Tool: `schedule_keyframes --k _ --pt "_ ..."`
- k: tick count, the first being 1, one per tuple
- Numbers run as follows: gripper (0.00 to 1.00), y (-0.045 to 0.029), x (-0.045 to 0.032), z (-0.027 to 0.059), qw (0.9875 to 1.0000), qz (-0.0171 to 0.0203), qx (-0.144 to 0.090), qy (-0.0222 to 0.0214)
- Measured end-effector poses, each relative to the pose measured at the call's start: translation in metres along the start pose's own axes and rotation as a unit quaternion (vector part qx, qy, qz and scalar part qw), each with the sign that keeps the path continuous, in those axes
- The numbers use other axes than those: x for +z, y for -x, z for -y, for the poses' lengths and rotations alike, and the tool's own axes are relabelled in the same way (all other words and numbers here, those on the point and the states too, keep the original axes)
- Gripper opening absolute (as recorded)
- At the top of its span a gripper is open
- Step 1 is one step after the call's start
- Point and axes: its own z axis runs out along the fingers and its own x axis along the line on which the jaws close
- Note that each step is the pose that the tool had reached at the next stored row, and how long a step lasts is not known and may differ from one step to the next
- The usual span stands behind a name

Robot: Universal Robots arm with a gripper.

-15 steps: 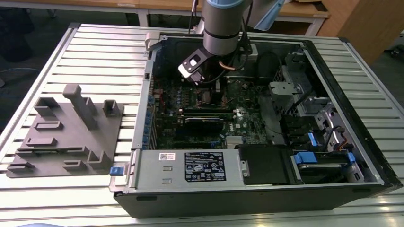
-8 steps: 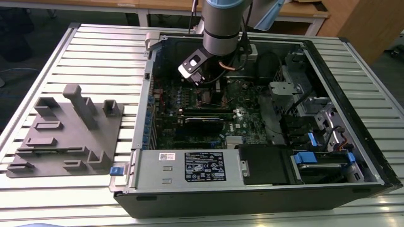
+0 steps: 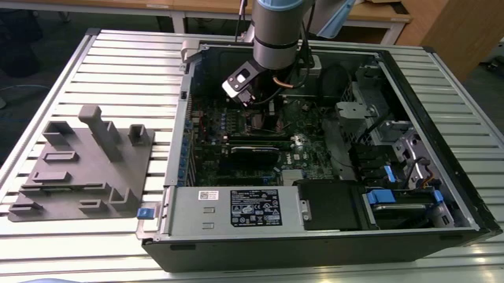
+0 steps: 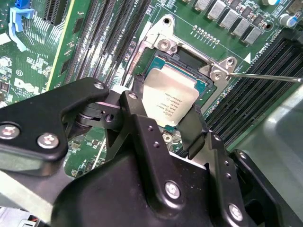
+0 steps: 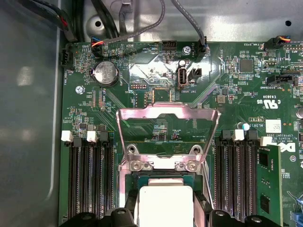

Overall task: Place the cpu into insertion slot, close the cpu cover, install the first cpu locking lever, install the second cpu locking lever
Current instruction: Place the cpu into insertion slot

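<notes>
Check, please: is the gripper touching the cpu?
Touching. In the second wrist view the gripper clamps opposite edges of the cpu, with no gap.

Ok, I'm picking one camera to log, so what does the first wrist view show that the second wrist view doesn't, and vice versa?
First wrist view: the cpu cover, its whole frame raised open, and a coin battery beyond it. Second wrist view: a thin locking lever jutting out beside the insertion slot. Both wrist views: the gripper shut on the cpu, with memory slots either side.
</notes>
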Motion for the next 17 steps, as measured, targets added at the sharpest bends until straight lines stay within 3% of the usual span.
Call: schedule_keyframes --k 17 --pt "0.54 -0.0002 -0.0015 0.0035 1.0 0.0003 0.001 0.0033"
